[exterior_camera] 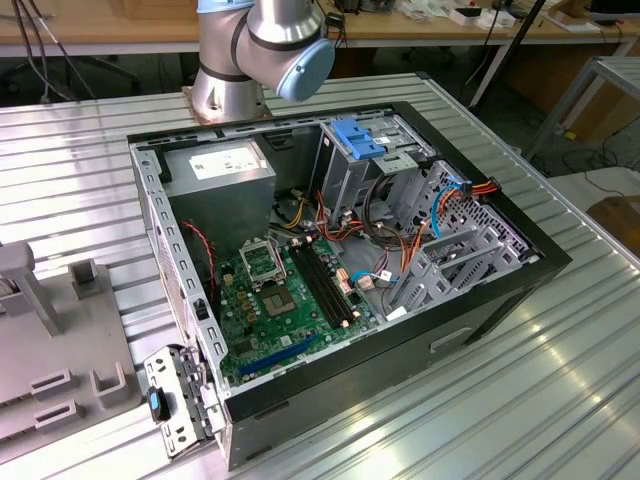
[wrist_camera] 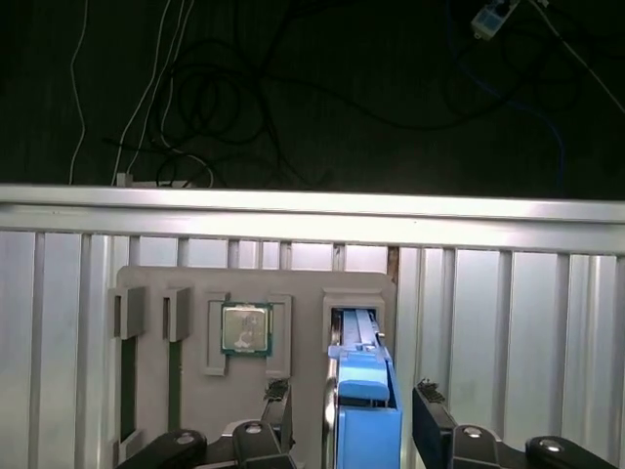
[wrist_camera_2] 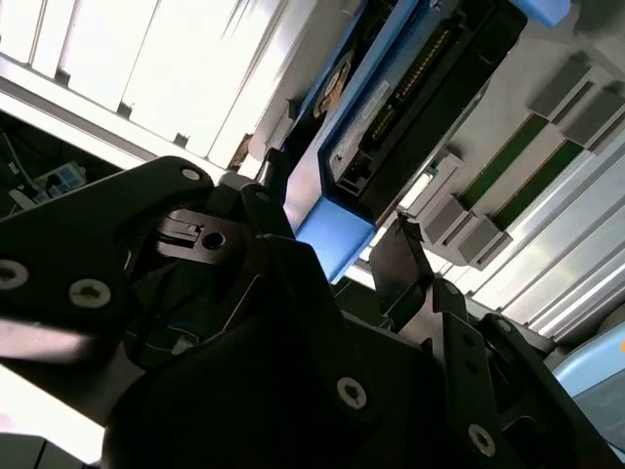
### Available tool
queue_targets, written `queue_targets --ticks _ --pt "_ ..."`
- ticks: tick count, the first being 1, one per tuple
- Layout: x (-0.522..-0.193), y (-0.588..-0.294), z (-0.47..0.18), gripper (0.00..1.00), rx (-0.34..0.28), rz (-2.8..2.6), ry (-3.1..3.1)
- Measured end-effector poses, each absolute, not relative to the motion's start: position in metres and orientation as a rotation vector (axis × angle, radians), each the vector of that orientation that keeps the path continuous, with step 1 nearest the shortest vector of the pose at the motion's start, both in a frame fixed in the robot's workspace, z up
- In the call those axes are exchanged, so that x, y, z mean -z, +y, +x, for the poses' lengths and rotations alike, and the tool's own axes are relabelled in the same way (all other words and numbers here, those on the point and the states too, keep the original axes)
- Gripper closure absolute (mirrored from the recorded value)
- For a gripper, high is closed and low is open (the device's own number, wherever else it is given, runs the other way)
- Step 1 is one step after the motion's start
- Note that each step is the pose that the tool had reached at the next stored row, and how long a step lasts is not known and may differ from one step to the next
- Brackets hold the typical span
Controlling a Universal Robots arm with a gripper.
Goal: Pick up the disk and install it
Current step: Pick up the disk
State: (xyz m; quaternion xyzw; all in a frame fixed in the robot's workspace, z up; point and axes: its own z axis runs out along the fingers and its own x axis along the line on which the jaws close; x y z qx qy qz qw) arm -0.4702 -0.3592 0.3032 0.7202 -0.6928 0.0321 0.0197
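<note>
The black two-fingered claw [wrist_camera: 354, 403] stood open and gripped nothing. Its fingers [wrist_camera: 276, 405] straddled the disk [wrist_camera: 366, 422], a flat dark grey metal hard drive framed by a bright blue plastic caddy rail. In the first wrist view a gap showed between each finger and the blue rail, so I judged the jaws not yet closed on it.

The disk stood on edge in a slot of the flat grey plastic holder tray [wrist_camera: 303, 283], which lay on the ribbed silver metal worktop [wrist_camera: 508, 322]. A small square silver processor chip [wrist_camera: 246, 327] sat in a pocket of the same tray, well apart from the claw.

The relation that mattered was that the disk lay directly between the fingers, not off to one side. Its thin width spanned the gap, with one flat face towards each finger. Its long axis ran away from the claw along the slot, across the line on which the jaws close. The second wrist view showed the same, with the disk [wrist_camera_2: 391, 117] rising between the fingers [wrist_camera_2: 402, 256].

In the exterior view the open black computer case [exterior_camera: 400, 370] sat on the worktop [exterior_camera: 500, 400], right beside the tray [exterior_camera: 90, 350].
</note>
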Motion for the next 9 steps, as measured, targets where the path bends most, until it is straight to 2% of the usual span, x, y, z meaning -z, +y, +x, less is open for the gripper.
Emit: queue_targets --ticks 8,9 --pt "-0.2941 -0.3592 -0.4702 0.41 -0.099 2.235 -2.149" --pt "-0.2941 -0.3592 -0.4702 0.55 -0.099 2.235 -2.149"
